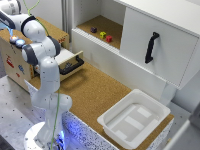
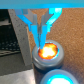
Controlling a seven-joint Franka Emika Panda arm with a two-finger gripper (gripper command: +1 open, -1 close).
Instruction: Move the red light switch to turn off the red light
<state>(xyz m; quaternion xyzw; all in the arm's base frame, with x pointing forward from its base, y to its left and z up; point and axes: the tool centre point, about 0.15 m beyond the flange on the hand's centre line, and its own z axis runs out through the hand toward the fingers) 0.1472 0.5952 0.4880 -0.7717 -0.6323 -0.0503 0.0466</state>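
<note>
Wrist view: end effector (image 2: 42, 31) w/ fingers nearly pressed together, tips just above lit red light (image 2: 48, 52) on box top, prob. aligned to nudge red switch, not clearly visible; light on.

Wrist view blurry, cyan glow; exterior evenly bright, soft
</note>
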